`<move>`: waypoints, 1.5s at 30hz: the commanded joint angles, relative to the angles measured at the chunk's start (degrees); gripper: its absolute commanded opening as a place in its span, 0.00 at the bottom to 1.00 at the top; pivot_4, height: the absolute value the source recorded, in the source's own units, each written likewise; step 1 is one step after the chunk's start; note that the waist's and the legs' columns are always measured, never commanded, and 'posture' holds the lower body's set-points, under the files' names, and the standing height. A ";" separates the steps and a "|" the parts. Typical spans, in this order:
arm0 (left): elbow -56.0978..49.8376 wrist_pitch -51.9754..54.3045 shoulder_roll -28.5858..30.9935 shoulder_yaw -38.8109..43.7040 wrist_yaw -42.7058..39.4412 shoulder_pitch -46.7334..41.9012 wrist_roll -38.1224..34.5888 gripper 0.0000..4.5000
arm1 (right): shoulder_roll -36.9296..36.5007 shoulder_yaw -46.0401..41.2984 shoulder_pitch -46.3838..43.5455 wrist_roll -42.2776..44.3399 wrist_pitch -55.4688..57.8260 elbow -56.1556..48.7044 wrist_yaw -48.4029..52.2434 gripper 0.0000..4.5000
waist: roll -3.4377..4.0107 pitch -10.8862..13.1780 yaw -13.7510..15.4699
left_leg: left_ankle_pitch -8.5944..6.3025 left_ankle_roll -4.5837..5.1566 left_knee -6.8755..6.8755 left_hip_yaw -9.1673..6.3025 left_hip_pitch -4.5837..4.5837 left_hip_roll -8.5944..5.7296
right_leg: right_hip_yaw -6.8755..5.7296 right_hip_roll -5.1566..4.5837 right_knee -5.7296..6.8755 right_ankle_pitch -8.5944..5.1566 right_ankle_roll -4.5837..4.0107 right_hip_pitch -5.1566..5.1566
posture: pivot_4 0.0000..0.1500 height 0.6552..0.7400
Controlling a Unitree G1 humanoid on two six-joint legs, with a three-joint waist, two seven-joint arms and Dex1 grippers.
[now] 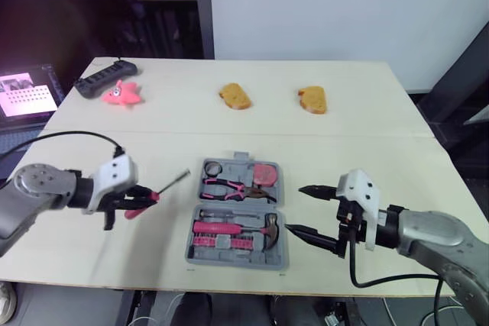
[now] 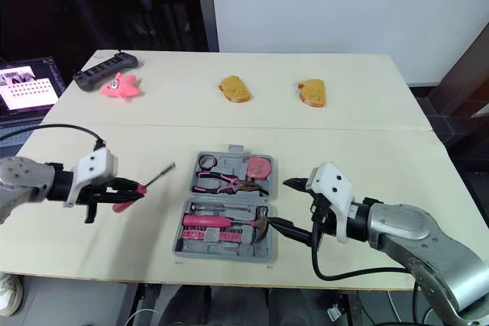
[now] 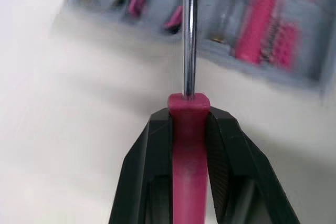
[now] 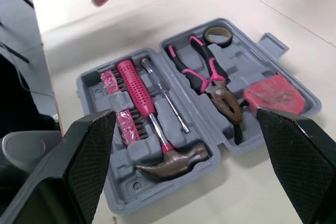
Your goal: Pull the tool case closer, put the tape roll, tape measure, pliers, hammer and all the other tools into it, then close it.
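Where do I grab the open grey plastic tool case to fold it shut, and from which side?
Likely the far half's thin rim of the grey plastic tool case, by the small tab on its far edge, coming from the far side with the open right gripper. The hinge crosses the middle, so that edge levers best.
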 commanded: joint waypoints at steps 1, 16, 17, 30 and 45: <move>-4.37 23.19 -3.57 9.67 16.86 0.01 -13.33 0.07 | -0.31 -0.20 -0.98 -0.26 -1.03 -0.11 0.67 1.00 | 0.00 0.00 0.12 | 0.00 0.00 0.00 -0.01 0.00 0.00 | -0.01 0.01 0.00 0.00 0.00 0.00 | 1.00 1.00; -16.33 41.52 -29.70 17.36 50.60 10.64 -8.92 0.07 | 1.37 -4.41 2.60 0.09 -4.82 -0.43 2.12 1.00 | 0.12 -0.19 0.09 | 0.04 -0.08 -0.02 0.00 0.08 -0.06 | 0.02 -0.03 -0.05 0.02 -0.05 0.04 | 1.00 1.00; -16.47 41.95 -30.13 16.88 50.46 10.99 -8.11 0.07 | 1.29 -4.39 2.96 -0.19 -5.17 -0.36 2.34 1.00 | 0.17 -0.24 0.02 | 0.04 -0.08 -0.04 0.00 0.11 -0.06 | 0.02 -0.02 -0.05 0.02 -0.05 0.04 | 1.00 1.00; -15.08 55.84 -42.46 23.53 52.74 8.52 -6.34 0.07 | -0.21 -1.99 0.19 -1.39 -6.60 0.83 4.53 1.00 | 0.67 -0.62 -0.02 | 0.04 -0.08 -0.05 0.02 0.16 -0.07 | 0.06 -0.02 -0.07 0.00 -0.07 0.07 | 1.00 1.00; -7.34 56.18 -48.09 24.92 47.09 4.33 4.02 0.58 | -0.25 -0.02 -2.09 -1.94 -5.56 1.48 4.19 1.00 | 1.22 -1.16 0.15 | 0.02 -0.07 -0.20 0.02 0.89 -0.14 | 0.05 -0.08 -0.54 -0.10 -0.21 0.93 | 1.00 1.00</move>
